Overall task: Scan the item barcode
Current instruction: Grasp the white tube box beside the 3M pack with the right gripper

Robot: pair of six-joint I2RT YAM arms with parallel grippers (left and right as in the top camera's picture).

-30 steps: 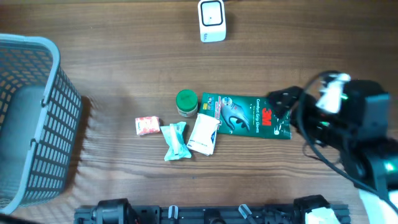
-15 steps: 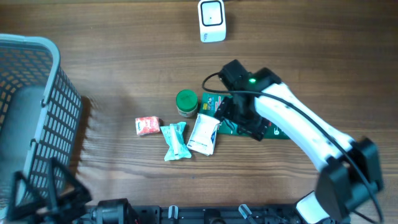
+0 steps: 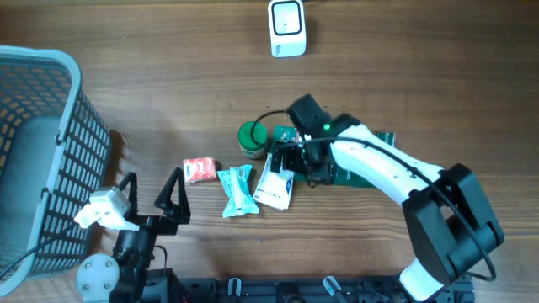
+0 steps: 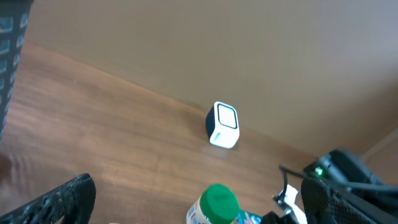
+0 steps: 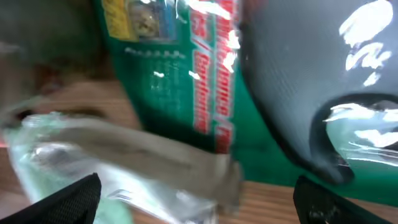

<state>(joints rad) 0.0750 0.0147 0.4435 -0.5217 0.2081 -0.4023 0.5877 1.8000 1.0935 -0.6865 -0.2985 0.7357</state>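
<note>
Two sets of jaws stood spread wide, and nothing was gripped by either. The right jaws were held low over the left end of the green 3M glove pack (image 3: 385, 138), just beside the white packet (image 3: 274, 183). In the blurred right wrist view, the pack's green print and the packet's crinkled film filled the space between the dark fingers (image 5: 62, 202).

A second earlier the right arm (image 3: 379, 164) had been parked at the worktop's right edge, beyond the pack; it had since been swung inward across it. The left arm (image 3: 135, 240), absent from the overhead view a second earlier, had been brought up at the near left corner. The left jaws were pointed toward the far wall and kept well apart from the red box. No item had been shifted.

From this it was judged that an item was being approached for pickup, though which of the two could not be told. No barcode had yet been presented to the white scanner (image 3: 287, 28), which stood well apart at the far edge. The green-lidded jar (image 3: 251, 137) and the teal wrapped packet (image 3: 237, 190) lay untouched.

A grey mesh basket (image 3: 84, 160) was set at the left. The worktop (image 3: 168, 76) was of brown wood grain, and a plain tan wall (image 4: 217, 43) was seen behind it.
</note>
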